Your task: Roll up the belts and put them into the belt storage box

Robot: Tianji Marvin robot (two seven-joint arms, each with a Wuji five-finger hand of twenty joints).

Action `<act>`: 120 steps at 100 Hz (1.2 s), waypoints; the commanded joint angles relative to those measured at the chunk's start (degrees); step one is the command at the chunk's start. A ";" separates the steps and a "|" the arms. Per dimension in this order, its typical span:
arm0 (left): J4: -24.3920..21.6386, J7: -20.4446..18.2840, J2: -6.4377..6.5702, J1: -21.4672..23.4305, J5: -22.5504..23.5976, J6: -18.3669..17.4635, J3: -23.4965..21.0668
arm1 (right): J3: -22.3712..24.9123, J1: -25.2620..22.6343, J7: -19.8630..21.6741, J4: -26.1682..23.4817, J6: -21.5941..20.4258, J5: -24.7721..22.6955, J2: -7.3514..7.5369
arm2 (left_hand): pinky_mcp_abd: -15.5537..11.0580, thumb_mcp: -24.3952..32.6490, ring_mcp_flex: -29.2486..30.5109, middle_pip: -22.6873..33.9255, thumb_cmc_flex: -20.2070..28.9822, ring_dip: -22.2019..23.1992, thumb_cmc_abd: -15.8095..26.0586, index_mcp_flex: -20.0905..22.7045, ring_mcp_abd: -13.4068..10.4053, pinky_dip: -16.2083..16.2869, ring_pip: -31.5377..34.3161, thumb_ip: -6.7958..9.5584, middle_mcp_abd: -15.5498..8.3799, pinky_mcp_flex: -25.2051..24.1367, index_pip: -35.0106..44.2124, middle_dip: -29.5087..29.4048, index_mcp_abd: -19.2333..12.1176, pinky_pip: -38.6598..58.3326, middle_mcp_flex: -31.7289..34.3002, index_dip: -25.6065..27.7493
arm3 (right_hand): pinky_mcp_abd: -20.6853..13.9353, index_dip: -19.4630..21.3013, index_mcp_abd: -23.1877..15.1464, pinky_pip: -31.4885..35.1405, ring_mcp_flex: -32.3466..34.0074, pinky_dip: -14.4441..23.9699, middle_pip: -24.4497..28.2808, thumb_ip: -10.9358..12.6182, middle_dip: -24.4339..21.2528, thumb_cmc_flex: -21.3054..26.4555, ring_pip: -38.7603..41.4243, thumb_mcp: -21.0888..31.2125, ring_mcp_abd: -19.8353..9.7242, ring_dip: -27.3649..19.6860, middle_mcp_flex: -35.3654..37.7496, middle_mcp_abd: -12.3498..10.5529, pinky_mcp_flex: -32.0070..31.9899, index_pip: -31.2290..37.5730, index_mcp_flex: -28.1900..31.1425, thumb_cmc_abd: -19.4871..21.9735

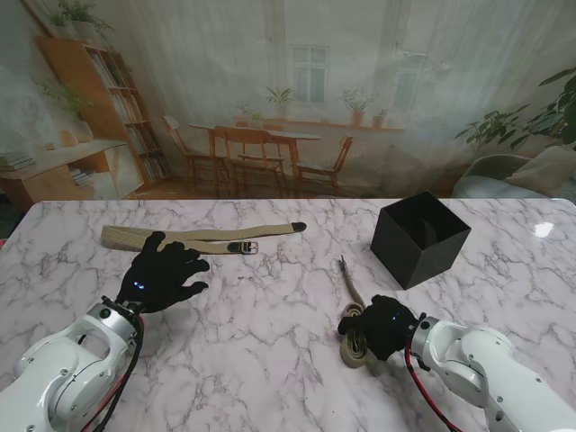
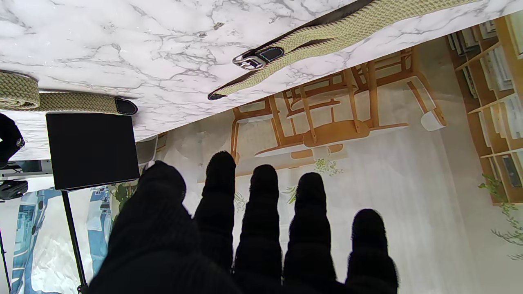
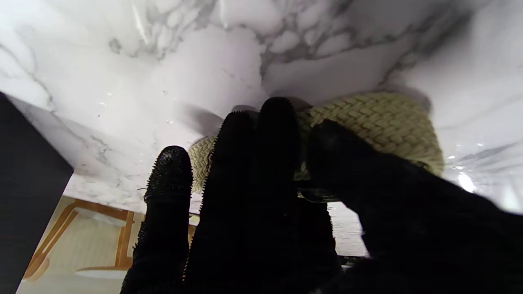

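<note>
On white marble bench (image 1: pixel 270 360), near right: black-gloved right hand (image 1: pixel 385 326) clamped around partly coiled khaki woven belt (image 1: pixel 353 337), tail stretching toward square black storage box (image 1: pixel 419 238). Farther left: black-gloved left hand (image 1: pixel 162 274) spread, empty, beside flat second khaki buckled belt (image 1: pixel 202 238).

flat belt (image 1: pixel 202 238), part-rolled belt (image 1: pixel 353 346), apparently empty box (image 1: pixel 419 238)

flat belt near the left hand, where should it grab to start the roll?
Judgement: take the flat belt at its doubled end away from the buckle, with the left robot hand coming down from above on my side. That end lies free of other things, and the fold gives a core to roll around.
</note>
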 commanded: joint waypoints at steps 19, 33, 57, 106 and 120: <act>0.15 -0.80 -0.14 0.01 -0.22 0.12 0.00 | -1.50 -1.48 -2.94 1.66 4.84 -0.38 -0.44 | 2.89 -0.50 0.62 0.04 -0.61 0.67 2.93 -1.00 0.99 -0.22 0.02 -0.93 1.03 -1.11 -0.76 0.55 1.31 -1.84 1.23 -0.23 | 15.57 -0.03 -16.39 -1.55 0.86 0.43 0.60 -4.23 1.08 -3.85 1.67 -14.23 3.33 4.85 -3.08 2.63 -4.88 27.73 14.37 7.45; 0.15 -0.75 -0.15 0.04 -0.21 0.14 -0.03 | -1.24 -2.07 -1.77 1.32 5.09 1.35 -0.64 | 2.89 -0.53 0.61 0.01 -0.61 0.67 2.99 -0.98 1.01 -0.22 0.02 -0.95 0.97 -1.13 -0.71 0.55 1.26 -1.86 1.20 -0.18 | 19.06 4.76 -20.46 -2.99 -4.50 2.59 -3.92 -3.49 0.69 -5.94 -0.59 -16.39 6.78 6.55 -16.87 5.64 -5.49 29.31 15.68 7.91; 0.17 -0.84 -0.13 -0.04 -0.13 0.17 0.05 | -1.20 -2.42 -0.68 1.26 5.03 4.12 -0.94 | 2.93 -0.56 0.61 0.00 -0.68 0.67 3.02 -0.94 1.01 -0.22 0.01 -0.95 1.00 -1.10 -0.72 0.55 1.28 -1.91 1.20 -0.18 | 20.52 -2.33 -17.15 -4.26 -17.90 3.89 -1.63 -3.26 1.03 -7.65 -4.15 -14.82 10.66 3.00 -45.47 16.28 -5.48 33.73 18.64 6.44; 0.20 -0.54 -0.10 0.01 0.12 0.08 0.04 | -1.91 -2.25 -0.34 2.36 6.92 9.81 -1.68 | 2.91 -0.55 0.60 0.03 -0.77 0.68 3.06 -0.89 1.01 -0.19 0.01 -0.95 1.04 -1.07 -0.73 0.56 1.36 -1.93 1.28 -0.22 | 20.34 -5.52 -9.61 -6.67 -23.06 -1.82 2.44 -3.34 1.88 -6.12 -4.95 -12.10 11.88 -2.70 -48.44 10.74 -7.77 36.85 23.01 5.28; 0.19 -0.48 -0.10 0.04 0.18 0.07 0.03 | -2.81 -1.71 -4.07 4.00 7.05 9.70 -1.91 | 2.88 -0.55 0.60 0.01 -0.82 0.68 3.10 -0.95 0.97 -0.18 0.01 -0.95 1.03 -1.09 -0.77 0.56 1.29 -1.94 1.23 -0.26 | 18.55 -5.63 -9.52 -3.70 -14.03 -1.76 9.38 -4.01 4.80 -3.58 -0.63 -13.37 6.24 -0.49 -28.71 3.76 -3.84 36.84 19.72 6.27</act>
